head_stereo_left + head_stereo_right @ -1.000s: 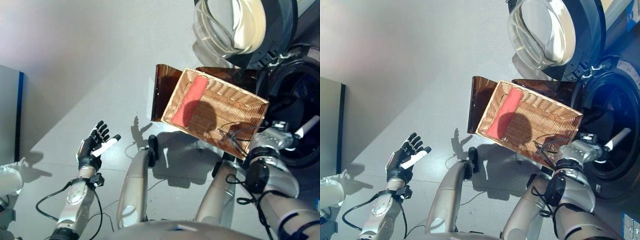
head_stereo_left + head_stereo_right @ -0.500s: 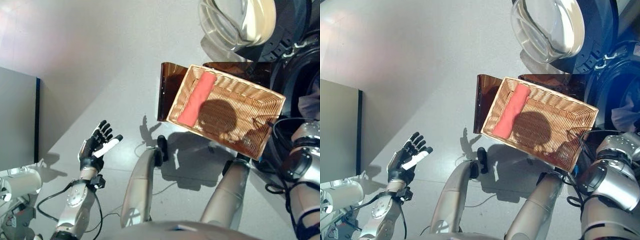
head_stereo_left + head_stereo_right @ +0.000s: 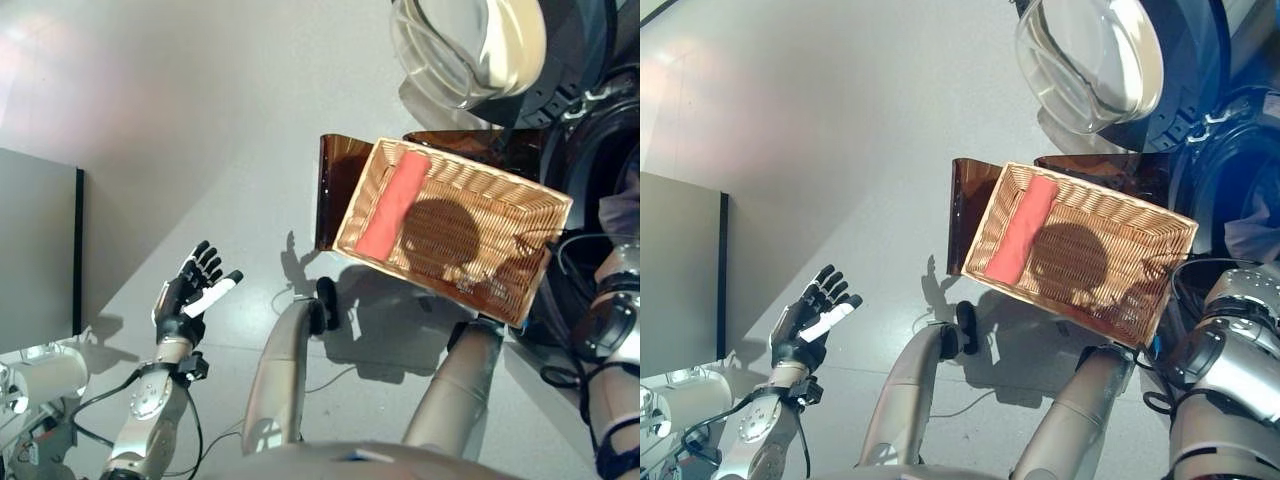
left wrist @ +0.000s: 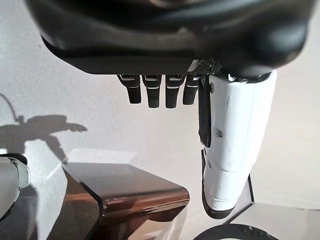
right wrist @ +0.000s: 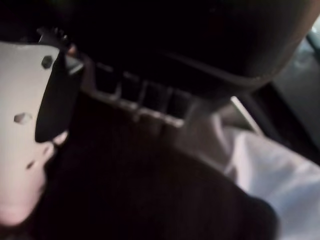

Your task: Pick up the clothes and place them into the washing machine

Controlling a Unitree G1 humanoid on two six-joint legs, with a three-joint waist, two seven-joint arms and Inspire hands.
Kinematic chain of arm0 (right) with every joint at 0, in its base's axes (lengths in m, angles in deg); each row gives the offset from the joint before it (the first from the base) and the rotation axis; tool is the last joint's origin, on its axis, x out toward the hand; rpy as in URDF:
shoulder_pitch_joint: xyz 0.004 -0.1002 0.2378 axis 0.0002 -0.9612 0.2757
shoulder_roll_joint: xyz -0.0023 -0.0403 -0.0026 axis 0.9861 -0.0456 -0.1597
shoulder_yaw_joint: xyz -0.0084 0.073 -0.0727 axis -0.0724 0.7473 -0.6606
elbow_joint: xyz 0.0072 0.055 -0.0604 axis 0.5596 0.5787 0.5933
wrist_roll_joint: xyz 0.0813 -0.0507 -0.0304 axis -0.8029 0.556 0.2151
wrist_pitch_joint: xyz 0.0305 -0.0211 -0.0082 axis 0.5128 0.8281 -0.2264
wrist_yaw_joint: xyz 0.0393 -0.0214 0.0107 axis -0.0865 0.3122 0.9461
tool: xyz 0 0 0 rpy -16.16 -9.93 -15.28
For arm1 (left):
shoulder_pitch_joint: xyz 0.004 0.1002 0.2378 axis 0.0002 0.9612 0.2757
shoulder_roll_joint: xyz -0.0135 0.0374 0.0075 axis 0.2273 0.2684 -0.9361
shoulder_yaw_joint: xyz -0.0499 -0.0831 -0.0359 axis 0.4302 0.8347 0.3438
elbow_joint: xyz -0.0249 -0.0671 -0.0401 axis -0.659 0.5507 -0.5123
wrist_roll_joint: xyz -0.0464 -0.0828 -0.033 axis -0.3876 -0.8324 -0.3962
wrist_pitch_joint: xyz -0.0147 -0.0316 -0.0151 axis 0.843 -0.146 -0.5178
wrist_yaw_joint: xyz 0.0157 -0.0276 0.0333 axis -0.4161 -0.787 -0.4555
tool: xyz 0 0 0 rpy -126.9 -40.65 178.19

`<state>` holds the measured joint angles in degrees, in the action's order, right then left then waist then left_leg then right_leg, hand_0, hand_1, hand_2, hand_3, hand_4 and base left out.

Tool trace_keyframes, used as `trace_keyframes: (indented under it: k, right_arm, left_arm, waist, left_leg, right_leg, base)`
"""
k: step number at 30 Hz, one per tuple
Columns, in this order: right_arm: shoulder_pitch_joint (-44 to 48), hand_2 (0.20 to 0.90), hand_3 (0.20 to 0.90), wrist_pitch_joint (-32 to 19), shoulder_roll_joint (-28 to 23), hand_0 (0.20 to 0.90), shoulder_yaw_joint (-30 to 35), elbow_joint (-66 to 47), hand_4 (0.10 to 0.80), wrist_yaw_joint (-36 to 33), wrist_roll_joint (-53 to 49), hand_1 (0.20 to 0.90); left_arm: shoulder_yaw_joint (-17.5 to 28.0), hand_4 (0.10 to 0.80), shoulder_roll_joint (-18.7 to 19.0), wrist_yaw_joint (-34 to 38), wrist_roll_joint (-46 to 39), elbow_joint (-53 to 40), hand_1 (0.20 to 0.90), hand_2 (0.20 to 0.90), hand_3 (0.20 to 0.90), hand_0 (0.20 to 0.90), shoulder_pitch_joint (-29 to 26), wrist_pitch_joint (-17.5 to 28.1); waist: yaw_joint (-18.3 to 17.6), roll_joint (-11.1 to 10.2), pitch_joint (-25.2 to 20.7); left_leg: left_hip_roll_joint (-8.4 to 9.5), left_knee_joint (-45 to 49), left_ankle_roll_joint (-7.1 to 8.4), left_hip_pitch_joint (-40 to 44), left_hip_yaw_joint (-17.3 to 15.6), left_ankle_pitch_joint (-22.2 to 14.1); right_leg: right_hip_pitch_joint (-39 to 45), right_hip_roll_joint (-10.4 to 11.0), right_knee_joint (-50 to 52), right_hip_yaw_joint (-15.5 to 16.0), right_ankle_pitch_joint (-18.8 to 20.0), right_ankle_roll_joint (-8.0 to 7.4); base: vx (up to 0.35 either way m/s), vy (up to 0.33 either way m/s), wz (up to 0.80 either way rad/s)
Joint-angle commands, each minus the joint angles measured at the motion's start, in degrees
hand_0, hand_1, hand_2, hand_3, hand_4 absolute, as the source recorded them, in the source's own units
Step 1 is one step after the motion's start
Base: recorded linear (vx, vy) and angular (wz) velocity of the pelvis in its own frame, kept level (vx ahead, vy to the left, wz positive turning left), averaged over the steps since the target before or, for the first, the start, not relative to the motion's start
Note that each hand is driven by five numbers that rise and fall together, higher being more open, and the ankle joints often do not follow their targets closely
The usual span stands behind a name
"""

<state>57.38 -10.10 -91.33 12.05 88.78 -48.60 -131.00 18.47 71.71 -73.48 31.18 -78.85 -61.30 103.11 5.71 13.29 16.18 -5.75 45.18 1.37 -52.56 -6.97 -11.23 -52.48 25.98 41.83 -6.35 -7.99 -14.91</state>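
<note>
The dark front-loading washing machine fills the upper right corner of the head views, and everything else can be placed from it. Its round glass door stands swung open, out to the robot's left of the dark drum opening. Some pale cloth shows just inside that opening, at the right edge of the view. Directly in front of the machine, touching or nearly touching its lower edge, sits a rectangular woven wicker basket, raised on a brown translucent plastic stand whose side panel sticks out on the side farther from the machine. In the basket, along the end away from the drum, lies a rolled red cloth; the rest of the basket's woven floor is bare.

The right hand is at the drum mouth, hidden in the head views; its wrist camera shows the white thumb cover against darkness with pale cloth nearby, but whether it grips anything cannot be told.

The left hand is well apart from the machine, over the grey floor, fingers spread and straight, holding nothing.
</note>
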Motion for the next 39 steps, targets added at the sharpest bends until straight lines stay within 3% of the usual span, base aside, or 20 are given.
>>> trace_keyframes:
  k: [1,8,9,13,21,28,39]
  right_arm:
    - [-2.6,0.9,0.9,-4.4,-3.9,0.9,-3.7,-1.6,0.8,1.7,5.6,0.9]
    - [-2.7,0.9,0.9,-2.1,-1.9,0.9,-5.3,-0.6,0.8,2.6,7.0,0.9]
    - [-2.7,0.9,0.9,-2.1,-1.8,0.9,-5.3,-0.7,0.8,2.5,7.1,0.9]
    - [-4.2,0.9,0.9,-0.5,1.5,0.9,-6.2,-0.6,0.8,4.5,7.6,0.9]
    - [-8.6,0.9,0.9,3.9,8.9,0.9,-9.3,1.5,0.8,7.8,9.7,0.9]
    - [-15.0,0.9,0.9,6.1,19.5,0.9,-13.7,-1.3,0.8,11.6,12.9,0.9]
    - [-22.9,0.9,0.9,9.5,25.5,0.9,-17.4,-2.9,0.8,13.8,19.4,0.9]
  left_arm:
    - [5.5,0.8,3.4,1.0,-1.9,-1.3,0.9,0.9,0.9,0.9,0.8,4.2]
    - [5.5,0.8,3.7,0.2,-2.6,-1.3,0.9,0.9,0.9,0.9,1.2,4.5]
    - [5.6,0.8,3.8,0.2,-2.6,-1.3,0.9,0.9,0.9,0.9,1.1,4.5]
    - [5.5,0.8,4.0,-0.4,-3.0,-0.3,0.9,0.9,0.9,0.9,0.5,4.7]
    - [5.6,0.8,3.4,-1.2,-2.6,2.1,0.9,0.9,0.9,0.9,-0.9,4.0]
    - [6.8,0.8,0.6,-1.3,-0.5,5.3,0.9,0.9,0.9,0.9,-1.1,3.6]
    - [8.4,0.8,-1.9,-1.7,2.4,8.3,0.9,0.9,0.9,0.9,-0.3,2.4]
  waist:
    - [-0.3,-1.1,-2.6]
    - [0.0,-2.0,-1.7]
    - [0.1,-2.1,-2.0]
    - [0.2,-3.7,-1.6]
    - [-0.4,-7.5,-1.7]
    - [-0.3,-11.6,-2.6]
    - [-1.0,-13.8,-2.9]
  left_leg:
    - [-1.52,-8.7,4.24,1.1,2.9,4.8]
    - [-1.2,-10.8,3.96,1.1,3.1,6.9]
    - [-1.16,-10.7,4.23,1.7,3.4,5.7]
    - [-0.86,-16.0,4.05,3.6,3.4,9.0]
    - [-0.59,-24.7,4.22,10.9,4.5,12.2]
    - [-2.47,-32.0,5.21,20.3,5.1,14.6]
    - [-3.79,-33.2,5.62,28.4,5.3,14.4]
  right_leg:
    - [-0.8,-1.6,0.4,-0.3,1.9,4.59]
    - [1.0,-1.7,-3.0,1.2,4.3,4.45]
    - [1.6,-1.7,-2.8,1.1,3.2,4.2]
    - [5.7,-1.8,-9.8,3.6,7.2,3.71]
    - [15.0,-2.0,-20.7,7.8,11.8,2.61]
    - [26.2,-2.1,-30.1,12.1,15.3,1.56]
    - [35.4,-2.3,-33.1,14.5,15.3,1.17]
  base:
    - [-0.009,-0.031,0.0]
    - [-0.003,-0.02,0.05]
    - [0.005,-0.014,0.04]
    - [-0.004,-0.009,0.01]
    - [0.065,-0.046,0.01]
    - [0.118,-0.063,-0.01]
    - [0.078,-0.014,0.01]
